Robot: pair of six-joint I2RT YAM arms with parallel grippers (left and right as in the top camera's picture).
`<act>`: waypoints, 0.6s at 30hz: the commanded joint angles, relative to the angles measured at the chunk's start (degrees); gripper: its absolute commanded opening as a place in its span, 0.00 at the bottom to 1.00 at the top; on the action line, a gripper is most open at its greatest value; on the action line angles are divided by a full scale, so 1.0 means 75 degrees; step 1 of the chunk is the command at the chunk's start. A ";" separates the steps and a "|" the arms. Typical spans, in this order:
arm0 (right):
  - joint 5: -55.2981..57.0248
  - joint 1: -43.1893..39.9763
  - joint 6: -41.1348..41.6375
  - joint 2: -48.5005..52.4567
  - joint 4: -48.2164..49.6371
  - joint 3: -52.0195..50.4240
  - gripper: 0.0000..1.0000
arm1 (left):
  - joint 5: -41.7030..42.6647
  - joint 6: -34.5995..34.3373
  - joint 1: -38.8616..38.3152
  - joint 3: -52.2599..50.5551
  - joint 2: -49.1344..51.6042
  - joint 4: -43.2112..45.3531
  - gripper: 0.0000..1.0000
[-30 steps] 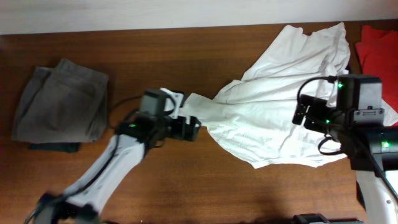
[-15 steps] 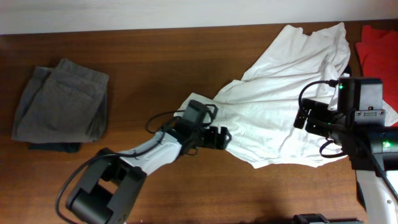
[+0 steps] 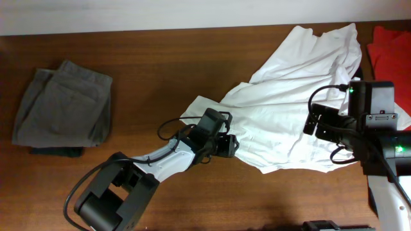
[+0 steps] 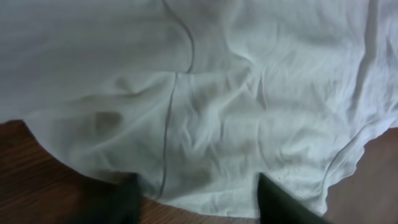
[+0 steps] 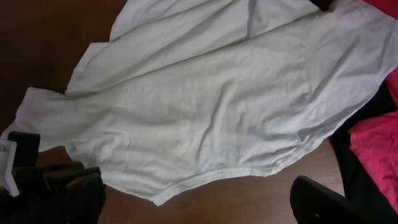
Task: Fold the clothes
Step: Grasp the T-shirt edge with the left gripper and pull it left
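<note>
On the near half of the brown wooden desk, about its middle, the left gripper was placed at the near hem of the long white cotton garment. Its two dark fingers were held partly apart. The hem was seen lying between them, but the cloth was not pinched by them.

The garment was spread, much wrinkled, over the right half of the desk. It reached from the middle up to the far edge, close to the far right corner, and one narrow end was pointed toward the left.

The right gripper was held over the right part of the garment, near the right edge of the desk. Its jaws were opened wide and nothing was held in them.

By the left edge, well apart from the garment, folded grey-khaki trousers were laid, and a strip of dark green cloth was seen under their near side. At the far right corner, a red cloth was lying just beside the garment.
</note>
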 commanded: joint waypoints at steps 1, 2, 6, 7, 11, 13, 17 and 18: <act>0.0149 -0.0064 0.0041 -0.0061 -0.0041 0.0082 0.99 | -0.0338 -0.0157 -0.0029 0.0052 0.0271 0.0090 0.41; 0.0149 -0.0064 0.0041 -0.0061 -0.0055 0.0082 0.99 | -0.0393 -0.0248 -0.0044 0.0052 0.0321 0.0134 0.39; 0.0149 -0.0064 0.0038 -0.0061 -0.0090 0.0082 0.99 | -0.0396 -0.0350 -0.0050 0.0052 0.0542 0.0283 0.34; 0.0152 -0.0064 0.0038 -0.0061 -0.0099 0.0082 0.99 | -0.0399 -0.0347 -0.0050 0.0052 0.0562 0.0286 0.31; 0.0152 -0.0064 0.0038 -0.0061 -0.0111 0.0082 0.99 | -0.0399 -0.0344 -0.0050 0.0052 0.0565 0.0286 0.15; 0.0152 -0.0064 0.0038 -0.0061 -0.0114 0.0082 0.99 | -0.0396 -0.0344 -0.0050 0.0052 0.0565 0.0280 0.01; 0.0152 -0.0064 0.0038 -0.0061 -0.0119 0.0082 0.99 | -0.0399 -0.0341 -0.0032 0.0055 0.0551 0.0210 0.00; 0.0152 -0.0064 0.0038 -0.0061 -0.0119 0.0082 0.99 | -0.0402 -0.0341 0.0000 0.0055 0.0522 0.0128 0.00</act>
